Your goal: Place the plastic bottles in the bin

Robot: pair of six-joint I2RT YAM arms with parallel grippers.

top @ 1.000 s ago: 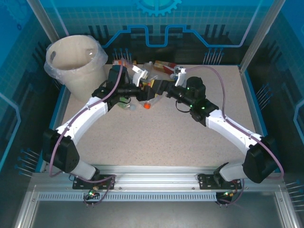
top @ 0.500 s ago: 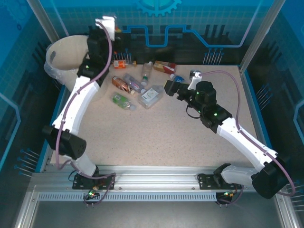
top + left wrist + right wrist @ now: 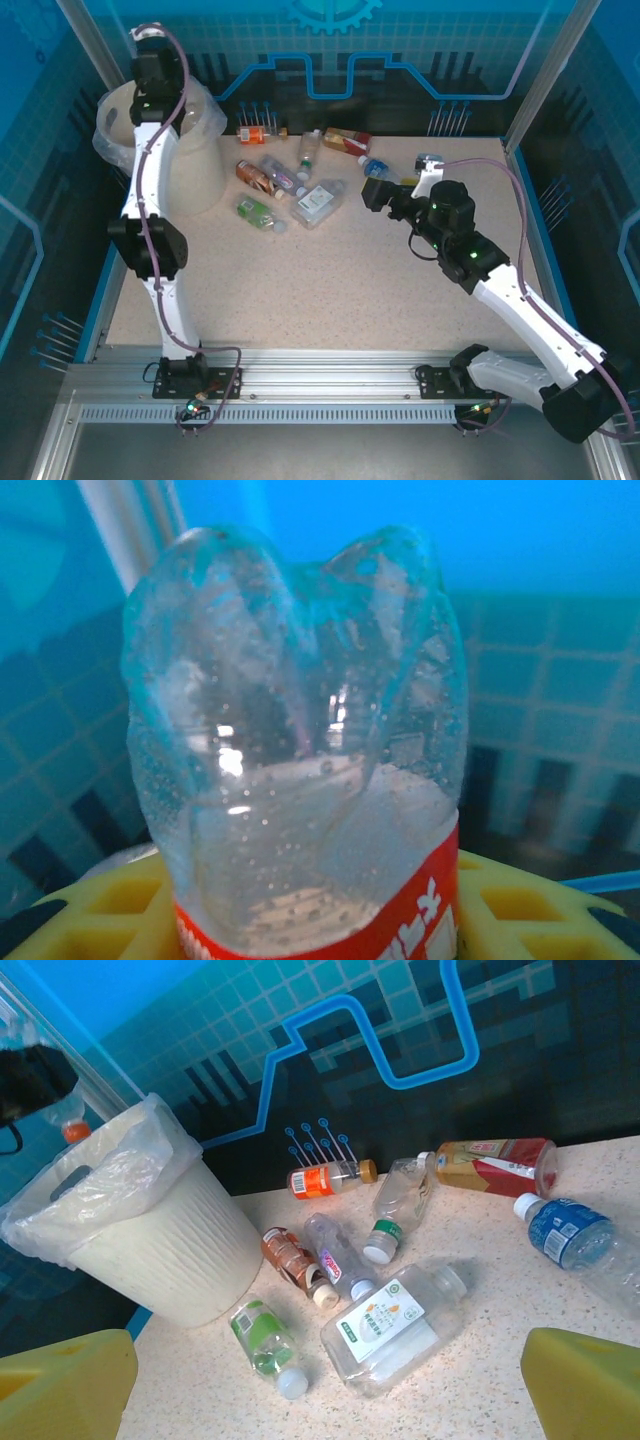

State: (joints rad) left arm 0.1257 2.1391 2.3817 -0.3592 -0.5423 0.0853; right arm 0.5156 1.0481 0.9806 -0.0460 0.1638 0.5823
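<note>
Your left gripper [image 3: 320, 920] is clenched on a red-labelled bottle [image 3: 300, 730] raised over the bin [image 3: 192, 172], so release it there, while your right gripper [image 3: 372, 193] hangs spread and empty near the bottles on the table [image 3: 390, 1325].

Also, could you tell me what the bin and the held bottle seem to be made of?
The bin: probably matte cream plastic, ribbed wall, lined with a glossy clear film bag. The bottle in the left gripper: thin clear plastic, shiny highlights, see-through, red label.
</note>
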